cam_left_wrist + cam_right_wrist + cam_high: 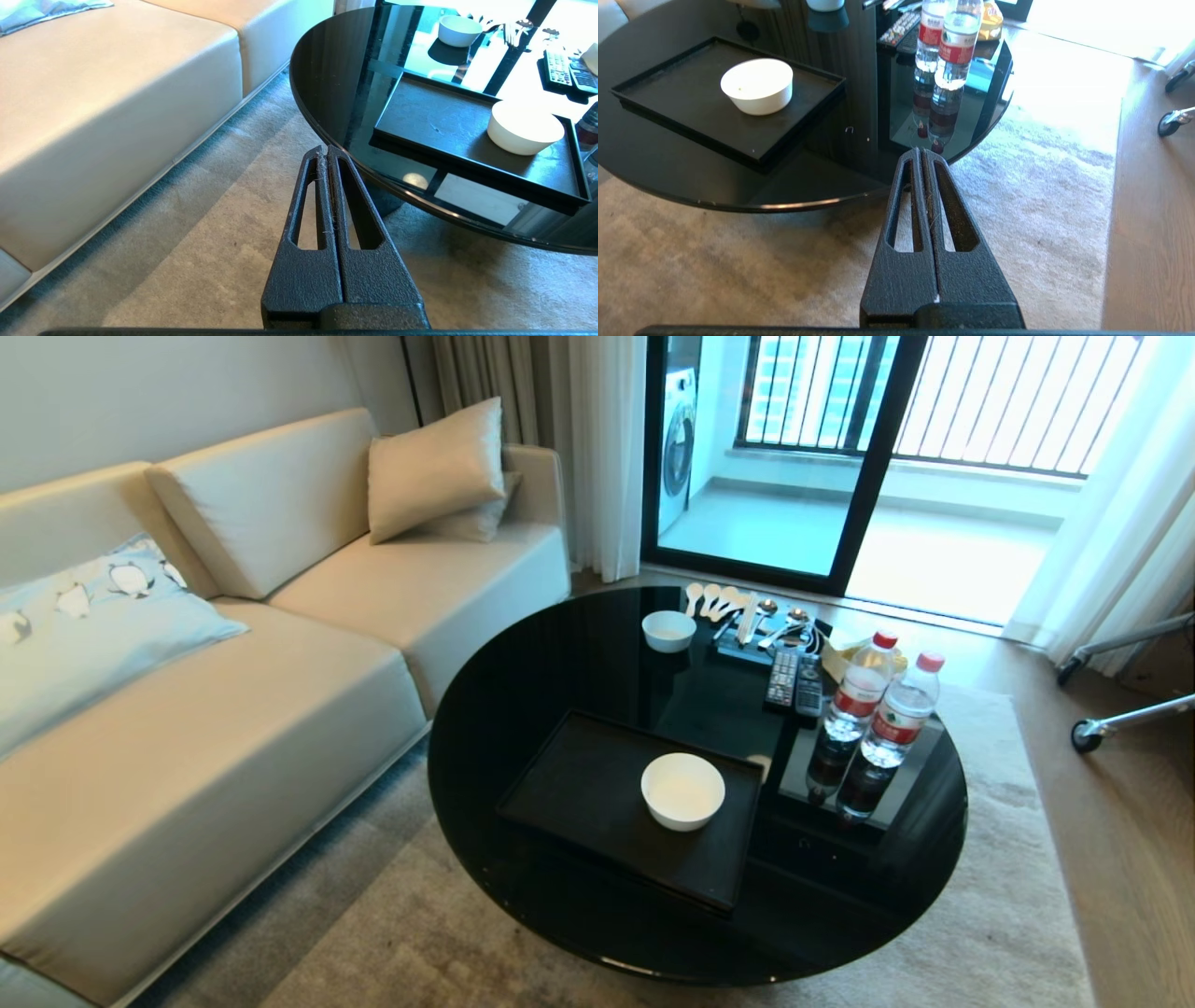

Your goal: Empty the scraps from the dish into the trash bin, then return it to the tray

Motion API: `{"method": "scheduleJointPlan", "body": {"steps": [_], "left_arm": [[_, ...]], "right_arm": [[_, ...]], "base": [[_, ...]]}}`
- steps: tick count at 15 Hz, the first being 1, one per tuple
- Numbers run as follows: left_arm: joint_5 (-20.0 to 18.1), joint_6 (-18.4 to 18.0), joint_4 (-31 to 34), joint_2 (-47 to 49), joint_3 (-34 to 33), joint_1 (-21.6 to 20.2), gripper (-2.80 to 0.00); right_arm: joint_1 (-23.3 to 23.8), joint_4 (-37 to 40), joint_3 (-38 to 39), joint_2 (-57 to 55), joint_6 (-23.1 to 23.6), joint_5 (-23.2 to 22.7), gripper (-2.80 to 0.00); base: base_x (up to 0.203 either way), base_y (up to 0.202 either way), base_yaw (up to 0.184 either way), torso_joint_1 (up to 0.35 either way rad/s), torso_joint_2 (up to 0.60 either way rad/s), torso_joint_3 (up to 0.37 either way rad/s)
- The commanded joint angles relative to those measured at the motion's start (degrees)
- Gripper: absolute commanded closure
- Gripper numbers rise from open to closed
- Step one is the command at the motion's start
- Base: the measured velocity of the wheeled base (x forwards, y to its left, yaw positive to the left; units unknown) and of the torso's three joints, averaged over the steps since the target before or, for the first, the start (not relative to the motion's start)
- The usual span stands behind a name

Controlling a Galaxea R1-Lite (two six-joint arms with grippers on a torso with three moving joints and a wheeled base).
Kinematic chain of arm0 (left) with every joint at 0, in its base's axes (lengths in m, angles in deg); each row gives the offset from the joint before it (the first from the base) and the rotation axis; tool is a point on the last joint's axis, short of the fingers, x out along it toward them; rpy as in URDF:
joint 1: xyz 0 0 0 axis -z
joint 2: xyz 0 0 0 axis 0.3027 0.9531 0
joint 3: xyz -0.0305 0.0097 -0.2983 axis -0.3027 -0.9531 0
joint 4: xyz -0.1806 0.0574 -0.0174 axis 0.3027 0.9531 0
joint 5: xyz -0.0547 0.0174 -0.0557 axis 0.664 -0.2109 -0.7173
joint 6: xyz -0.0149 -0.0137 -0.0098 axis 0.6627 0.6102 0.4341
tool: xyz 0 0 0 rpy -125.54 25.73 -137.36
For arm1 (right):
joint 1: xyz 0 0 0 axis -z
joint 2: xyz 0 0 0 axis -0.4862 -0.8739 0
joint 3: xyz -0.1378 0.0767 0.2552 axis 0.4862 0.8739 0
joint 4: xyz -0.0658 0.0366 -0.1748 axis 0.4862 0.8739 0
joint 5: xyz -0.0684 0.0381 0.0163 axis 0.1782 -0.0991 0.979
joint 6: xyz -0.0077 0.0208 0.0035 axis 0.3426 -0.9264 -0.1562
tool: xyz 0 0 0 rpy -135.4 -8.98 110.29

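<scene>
Dish (682, 791) sits upright on the black tray (579, 784), toward the tray's right end as I see it from the head camera, and from here its inside looks white and bare. In the right wrist view I can make out one tiny fleck in the dish (757, 85) but no orange slices or strip, so I judge the scraps have been tipped out and the dish is back where it belongs. I read that as the task at its end, with nothing left but keeping both arms clear of the round table (560, 653).

My right gripper (921, 150) has its fingers pressed together on nothing, hanging over the carpet just off the table's near edge. My left gripper (325, 148) is likewise closed and empty, held high beside the table on the sofa (280, 616) side.

I cannot confirm the dumping itself: the trash bin shows in none of my views. Neither arm appears in the head view. The far side of the table holds a smaller bowl (668, 630), two water bottles (878, 709) and remotes (794, 681).
</scene>
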Motion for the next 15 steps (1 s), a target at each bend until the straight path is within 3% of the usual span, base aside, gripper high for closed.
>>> {"method": "scheduleJointPlan", "body": {"steps": [1, 15], "left_arm": [[0.02, 0.07, -0.07, -0.02, 0.00, 0.00, 0.00], [0.02, 0.07, -0.07, -0.02, 0.00, 0.00, 0.00]], "right_arm": [[-0.07, -0.01, 0.02, 1.56, -0.03, 0.00, 0.00], [-0.07, -0.01, 0.02, 1.56, -0.03, 0.00, 0.00]], "base": [[0.000, 0.000, 0.000, 0.000, 0.00, 0.000], [0.000, 0.000, 0.000, 0.000, 0.00, 0.000]]}}
